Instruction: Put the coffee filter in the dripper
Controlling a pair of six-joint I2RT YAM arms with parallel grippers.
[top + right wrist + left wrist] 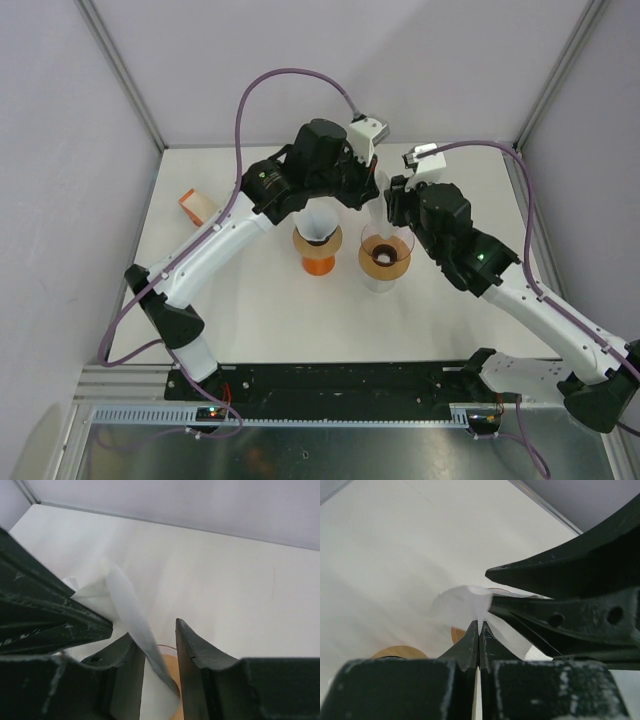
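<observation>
A white paper coffee filter (379,207) hangs between my two grippers, just above the glass dripper (385,256) with its brown inside. My left gripper (479,626) is shut on an edge of the filter (462,605), and the right arm's black fingers (560,615) sit close at the right. My right gripper (159,640) stands open. The filter (125,605) runs down between its fingers toward the dripper's rim (172,669) below. In the top view the left gripper (368,192) and the right gripper (394,203) nearly meet.
An orange dripper stand (318,258) holding a white paper cone (318,222) stands just left of the glass dripper. A small orange and white object (196,206) lies at the table's far left. Grey walls close in the back and both sides.
</observation>
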